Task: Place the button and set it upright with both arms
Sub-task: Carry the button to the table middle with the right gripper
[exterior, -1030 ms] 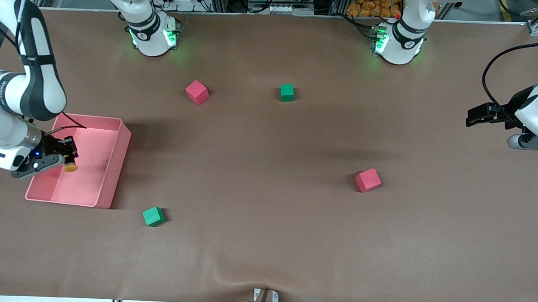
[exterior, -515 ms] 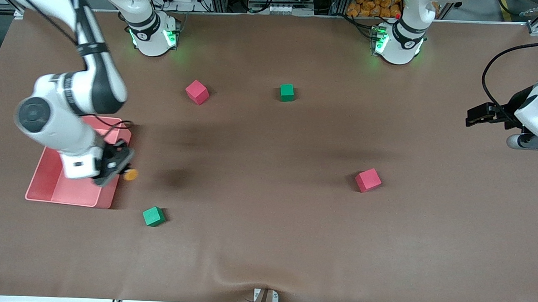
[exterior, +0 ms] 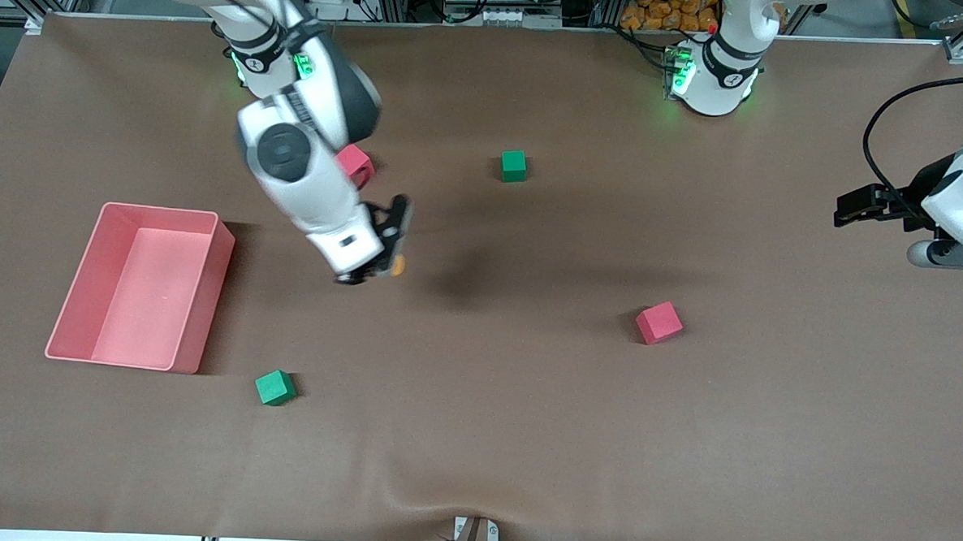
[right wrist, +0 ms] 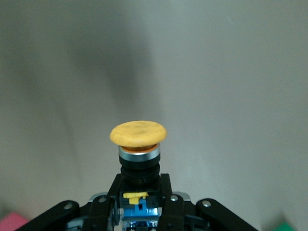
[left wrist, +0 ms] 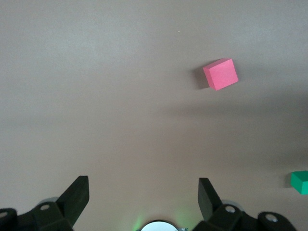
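One button point(right wrist: 138, 139) clamped in right gripper point(right wrist: 140, 204), orange cap protruding

Bare brown table point(exterior: 523, 435) lay open across the middle – a gripper could pass freely there. Obstacles were few: a pink rectangular plastic bin point(exterior: 219, 291), two red foam cubes point(exterior: 659, 322) and two green foam cubes point(exterior: 275, 387), all well apart.

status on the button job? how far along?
Done: the button is out of the pink bin, gripped in the shut right gripper above bare table between the bin and the lower red cube. In hand: the carry, orange cap pointing away from the gripper. Left: setting it down and standing it upright. The left gripper waits open at its end of the table.
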